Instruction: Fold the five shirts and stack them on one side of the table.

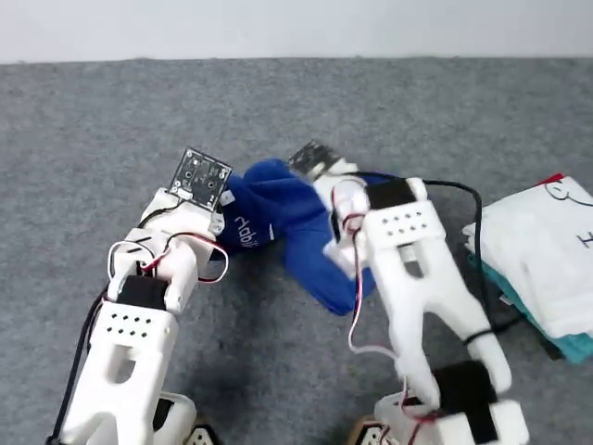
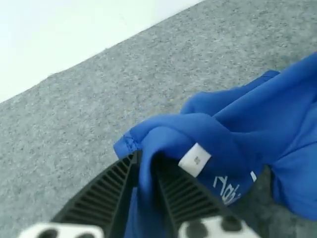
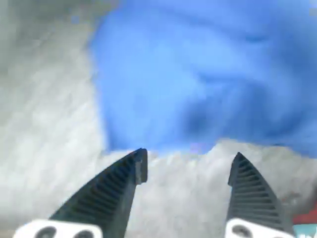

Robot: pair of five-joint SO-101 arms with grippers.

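White arm links sit closest in the high view: the left arm [image 1: 139, 306] reaches up from the lower corner, and the right arm [image 1: 417, 269] stands beside it. Between their far ends lies the blue shirt [image 1: 296, 222], bunched and unfolded near the middle of the grey table [image 1: 111, 120]. A stack of folded shirts [image 1: 542, 260], white on top with teal below, rests at the table's edge on the right arm's side, well apart from the blue one.

Ribbed black fingers come first in the left wrist view. The left gripper [image 2: 146, 161] is clamped on a fold of the blue shirt close to the neckline (the white size tag [image 2: 194, 159] lies just beside the pinch). The cloth is lifted off the table there and drapes away loosely.

Black fingers come first again in the right wrist view. The right gripper [image 3: 190, 153] has its fingers spread partway and holds nothing. It hangs over bare table with the shirt's edge just beyond the tips.

The shirt looks light, soft and limp, so it will likely sag and slide wherever it is unsupported. A firm pinch on that near edge or a corner seems the best hold, opposite the left gripper's pinch.
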